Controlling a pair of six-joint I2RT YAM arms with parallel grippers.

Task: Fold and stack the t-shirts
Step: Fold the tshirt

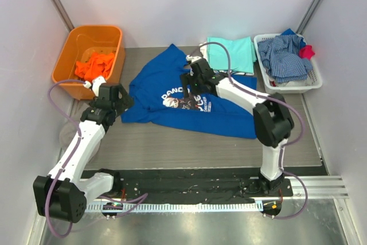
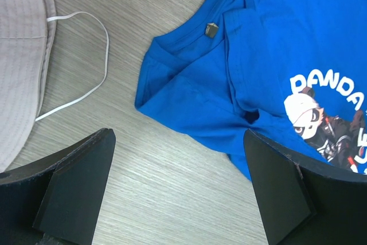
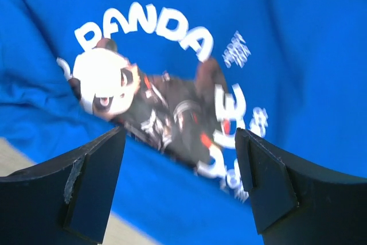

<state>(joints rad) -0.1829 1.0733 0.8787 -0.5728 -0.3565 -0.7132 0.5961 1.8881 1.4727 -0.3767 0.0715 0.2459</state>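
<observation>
A royal blue t-shirt [image 1: 229, 113] lies spread and rumpled on the table, its panda print [image 1: 186, 100] facing up. My right gripper [image 1: 189, 87] hovers open just over that print [image 3: 155, 96], with only blue cloth [image 3: 309, 55] below its jaws [image 3: 180, 133]. My left gripper [image 1: 127, 99] stands open at the shirt's left edge. Its jaws [image 2: 179, 136] are over bare table beside the collar [image 2: 211, 30] of the blue shirt [image 2: 275, 38]. A folded aqua t-shirt [image 1: 232, 53] sits at the back. An orange t-shirt [image 1: 94, 64] lies in the bin.
An orange bin [image 1: 86, 35] stands at the back left. A white basket [image 1: 312, 81] at the back right holds a blue-and-white checked garment [image 1: 284, 55] and a small red cloth [image 1: 307, 51]. A white cord [image 2: 86, 55] and grey fabric [image 2: 17, 55] lie left of the left gripper.
</observation>
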